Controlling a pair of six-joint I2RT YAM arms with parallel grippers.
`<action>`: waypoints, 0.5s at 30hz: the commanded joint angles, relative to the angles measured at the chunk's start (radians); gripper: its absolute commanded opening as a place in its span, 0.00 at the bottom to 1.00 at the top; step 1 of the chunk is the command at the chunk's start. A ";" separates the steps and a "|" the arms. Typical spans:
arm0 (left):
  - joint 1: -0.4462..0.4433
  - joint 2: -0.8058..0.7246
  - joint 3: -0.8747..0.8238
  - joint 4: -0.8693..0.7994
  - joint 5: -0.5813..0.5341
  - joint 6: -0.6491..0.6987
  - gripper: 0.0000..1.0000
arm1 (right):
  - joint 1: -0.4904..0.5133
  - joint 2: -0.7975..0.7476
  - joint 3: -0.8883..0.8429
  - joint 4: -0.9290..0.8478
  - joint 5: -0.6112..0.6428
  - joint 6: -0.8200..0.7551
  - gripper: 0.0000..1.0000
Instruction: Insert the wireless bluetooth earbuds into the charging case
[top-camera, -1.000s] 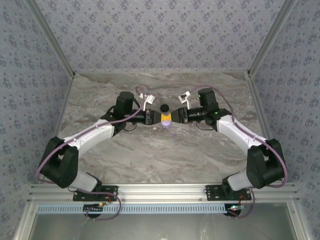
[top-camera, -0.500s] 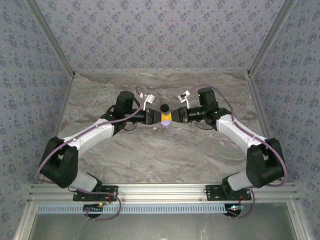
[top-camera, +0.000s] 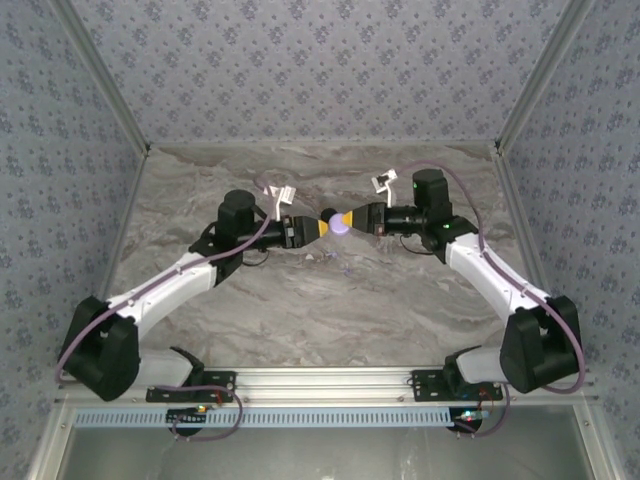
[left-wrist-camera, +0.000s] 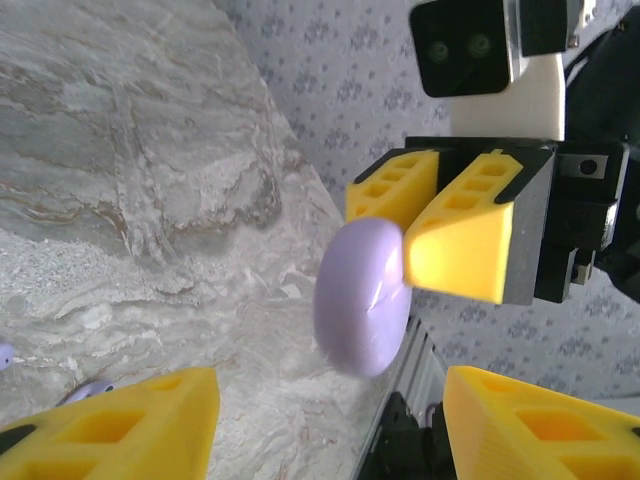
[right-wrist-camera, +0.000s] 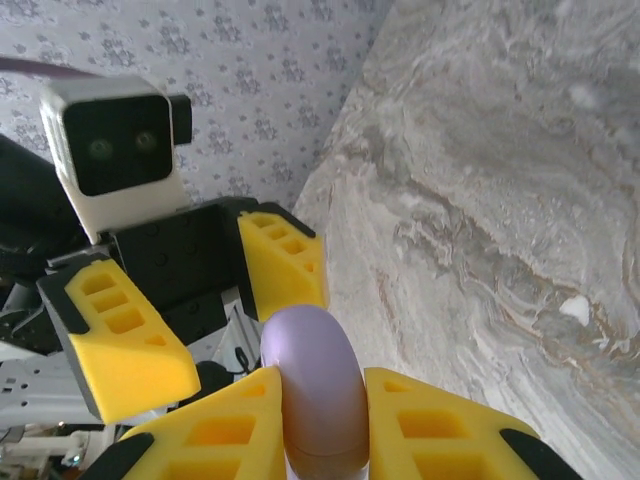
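Right claw (top-camera: 354, 219) is clenched on the lilac case (top-camera: 341, 225), mid-frame in the top view, held clear of the table (top-camera: 300, 300). Right wrist cam: case (right-wrist-camera: 308, 370) stands on edge at bottom centre, pinched between the two yellow fingers (right-wrist-camera: 430, 420), one on each flat face. Case looks closed, but the seam is not readable.

Left claw (top-camera: 313, 228) is released with nothing in it. In the top view its tips sit just left of the case, nose to nose with the right claw. Left wrist cam: its own fingers (left-wrist-camera: 110, 425) are spread to both bottom corners. Case (left-wrist-camera: 362, 297) is centre frame ahead of the gap, not touching them. Right claw (left-wrist-camera: 385, 228) grips it from the upper right. Right wrist cam: left claw (right-wrist-camera: 235, 320) is at the left of frame, jaws apart, just beyond the case.

Earbuds (left-wrist-camera: 88, 390): two tiny lilac bits lie on the table at the lower left of the left wrist frame. One is cut by the frame edge, one is partly behind the finger. Both are well apart from the case, not in it.
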 joint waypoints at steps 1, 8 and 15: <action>-0.010 -0.061 -0.047 0.089 -0.088 -0.059 0.62 | -0.007 -0.049 0.002 0.040 0.042 0.048 0.21; -0.040 -0.124 -0.082 0.150 -0.104 -0.067 0.66 | -0.006 -0.071 0.020 0.085 0.055 0.108 0.22; -0.060 -0.121 -0.072 0.187 -0.109 -0.073 0.66 | 0.018 -0.081 0.038 0.130 0.059 0.144 0.23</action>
